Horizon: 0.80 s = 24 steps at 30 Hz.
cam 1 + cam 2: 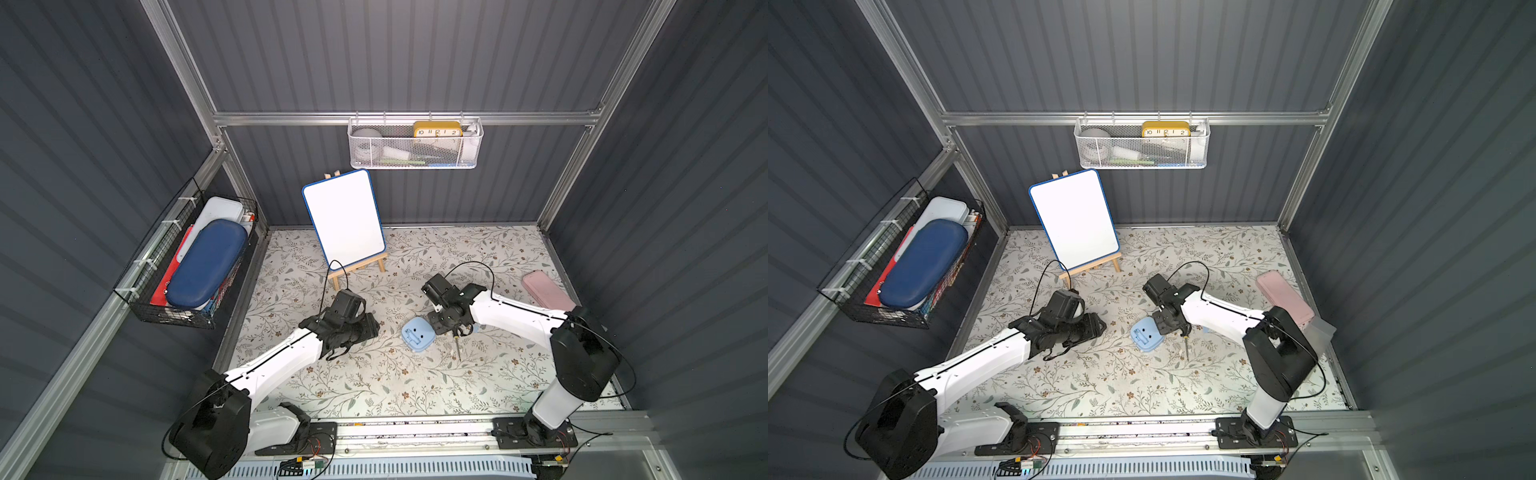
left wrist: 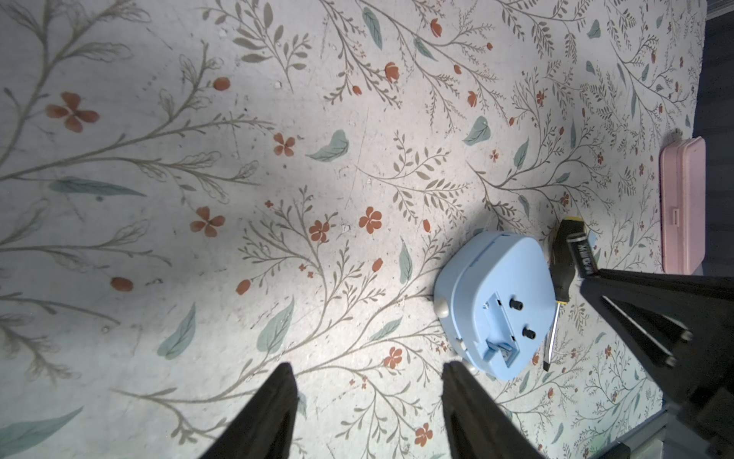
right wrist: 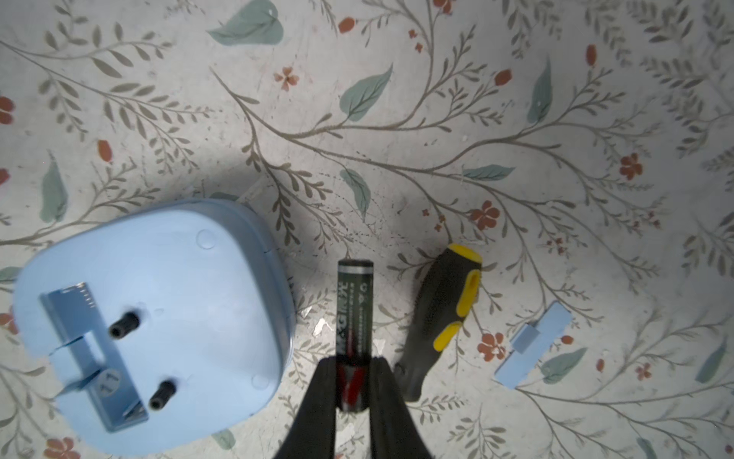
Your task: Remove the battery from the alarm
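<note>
The light-blue alarm (image 1: 417,334) (image 1: 1146,337) lies face down on the floral table, and the battery slot in its back (image 3: 91,349) stands open and empty. My right gripper (image 3: 353,361) is just beside the alarm, shut on one end of the dark battery (image 3: 354,310), which points out past the fingertips above the table. In a top view the right gripper (image 1: 451,328) hangs low between the alarm and the screwdriver. My left gripper (image 2: 369,365) (image 1: 372,328) is open with nothing between its fingers, a short way from the alarm (image 2: 496,302).
A black-and-yellow screwdriver (image 3: 441,318) (image 1: 458,347) lies next to the battery. A small blue cover piece (image 3: 532,345) rests beyond it. A pink case (image 1: 546,291) sits at the far right, and a whiteboard on an easel (image 1: 343,218) stands at the back. Wire baskets hang on the walls.
</note>
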{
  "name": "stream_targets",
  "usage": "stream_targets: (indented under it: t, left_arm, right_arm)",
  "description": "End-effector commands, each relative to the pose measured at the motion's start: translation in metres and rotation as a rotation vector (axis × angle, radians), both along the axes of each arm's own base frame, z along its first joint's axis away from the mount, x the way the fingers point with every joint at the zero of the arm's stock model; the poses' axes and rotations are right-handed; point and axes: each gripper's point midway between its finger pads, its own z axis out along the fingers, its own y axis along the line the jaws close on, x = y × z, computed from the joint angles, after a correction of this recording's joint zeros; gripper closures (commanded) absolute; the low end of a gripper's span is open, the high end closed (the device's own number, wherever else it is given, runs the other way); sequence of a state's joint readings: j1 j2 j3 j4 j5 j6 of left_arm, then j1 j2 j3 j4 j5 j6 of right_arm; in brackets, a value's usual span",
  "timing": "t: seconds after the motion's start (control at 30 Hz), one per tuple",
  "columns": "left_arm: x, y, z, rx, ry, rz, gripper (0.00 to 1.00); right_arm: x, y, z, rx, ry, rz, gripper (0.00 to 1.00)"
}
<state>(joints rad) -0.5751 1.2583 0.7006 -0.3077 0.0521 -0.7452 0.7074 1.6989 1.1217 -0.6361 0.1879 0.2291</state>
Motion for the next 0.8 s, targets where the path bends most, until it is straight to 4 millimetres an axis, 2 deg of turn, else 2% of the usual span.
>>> stream_targets:
  t: [0.0,0.23,0.4,0.57,0.77]
  left_arm:
    - [0.006,-0.004,0.01,-0.01,-0.031,-0.021,0.38]
    - [0.008,-0.004,0.013,-0.009,-0.043,-0.023,0.38]
    - [0.009,-0.004,0.014,-0.003,-0.045,-0.028,0.38]
    - [0.009,-0.004,0.015,-0.004,-0.049,-0.027,0.38]
    - [0.009,-0.005,0.015,-0.006,-0.046,-0.028,0.38]
  right_arm:
    - [-0.001,-0.002,-0.009,-0.021,0.026,-0.053,0.92]
    - [0.002,-0.006,-0.017,-0.042,0.032,-0.111,0.91]
    - [-0.004,-0.007,-0.03,-0.059,0.083,-0.123,0.9]
    - [-0.008,-0.011,-0.035,-0.067,0.092,-0.137,0.9]
    - [-0.017,-0.011,-0.043,-0.068,0.14,-0.135,0.78]
